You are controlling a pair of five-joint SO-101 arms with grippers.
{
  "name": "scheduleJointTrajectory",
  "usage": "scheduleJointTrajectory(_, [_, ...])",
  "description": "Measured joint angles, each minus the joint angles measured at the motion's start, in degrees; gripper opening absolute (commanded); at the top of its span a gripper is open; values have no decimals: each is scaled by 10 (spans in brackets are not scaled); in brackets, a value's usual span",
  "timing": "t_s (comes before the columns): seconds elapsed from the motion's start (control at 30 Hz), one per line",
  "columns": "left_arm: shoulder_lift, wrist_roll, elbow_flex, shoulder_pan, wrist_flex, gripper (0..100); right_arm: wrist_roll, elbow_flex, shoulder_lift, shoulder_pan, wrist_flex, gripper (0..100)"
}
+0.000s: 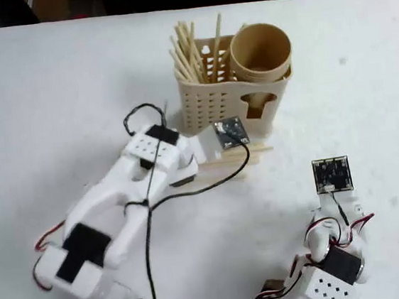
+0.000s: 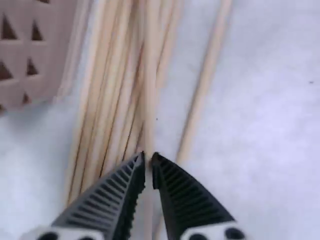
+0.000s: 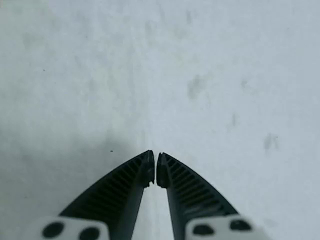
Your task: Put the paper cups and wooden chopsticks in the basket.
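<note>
Left gripper: jaws pressed almost together, tips at the near end of a loose bundle of wooden chopsticks; whether a stick sits between them cannot be made out. The bundle lies flat on the table, long axis left to right, along the near foot of the basket, partly hidden under the wrist. One stick lies slightly apart. More chopsticks stand in the basket's left compartment, stacked paper cups in its right. Right gripper: closed, over bare table, near right.

Chopsticks lying just near of the basket are partly hidden under the left arm — both are blurred and cut off in the left wrist view.
</note>
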Motion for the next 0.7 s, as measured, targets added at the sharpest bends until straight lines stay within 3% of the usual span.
scheduleJointTrajectory(0.37, [-252, 9, 104, 0, 1, 20, 0, 0, 0, 0, 0, 24])
scheduleJointTrajectory(0.5, [-367, 47, 113, -1, 1, 22, 0, 0, 0, 0, 0, 24])
scheduleJointTrajectory(0.7, [-486, 160, 80, -1, -19, 22, 0, 0, 0, 0, 0, 24])
